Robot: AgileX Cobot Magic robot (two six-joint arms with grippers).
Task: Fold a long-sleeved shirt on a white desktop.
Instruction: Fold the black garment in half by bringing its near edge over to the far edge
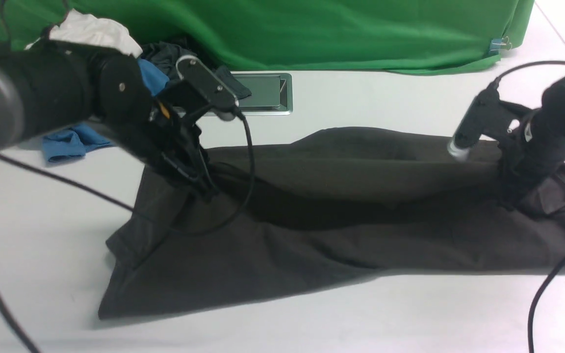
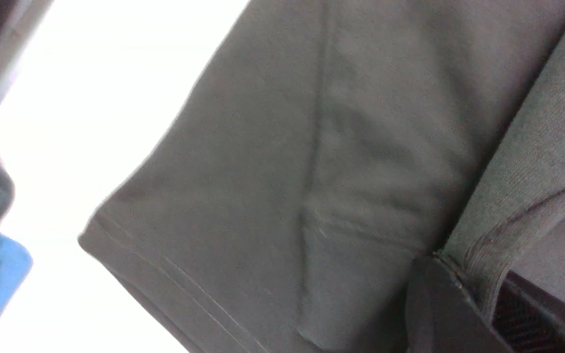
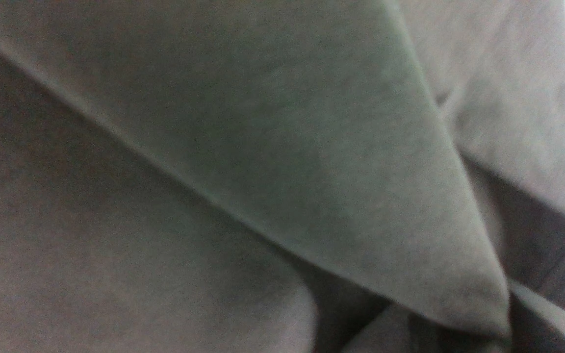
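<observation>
Left arm [image 1: 42,98]: bulky and blurred, nearest the lens, at 9 o'clock in the front view.
Left gripper [image 1: 203,182]: sunk in cloth just left of centre. Its fingers [image 2: 437,306] are together, clamped on a ribbed, stitched edge of the shirt.
Long-sleeved shirt [image 1: 312,235]: dark brownish-black, spread wide across the centre from 8 to 3 o'clock. The far edge is raised in a ridge between the two grippers and the near hem lies flat. No logo is in view.
Right gripper [image 1: 510,193]: at 3 o'clock, buried in folds with its fingers hidden. They are judged to be pinched shut on a peak of shirt cloth.
White desktop [image 1: 282,323]: bare at 6 o'clock.
Cable hatch [image 1: 268,93]: at 12 o'clock, beyond the shirt.
Green cloth [image 1: 312,34]: backdrop at 12 o'clock.
Spare garments [image 1: 69,142]: a heap at 10 o'clock.
Handling: likely light, limp cotton with no stiffness. It sags between holds, slides easily on the smooth top and is not fragile.
Best hold: hems, cuffs or seams, where the doubled cloth takes a firm pinch.
</observation>
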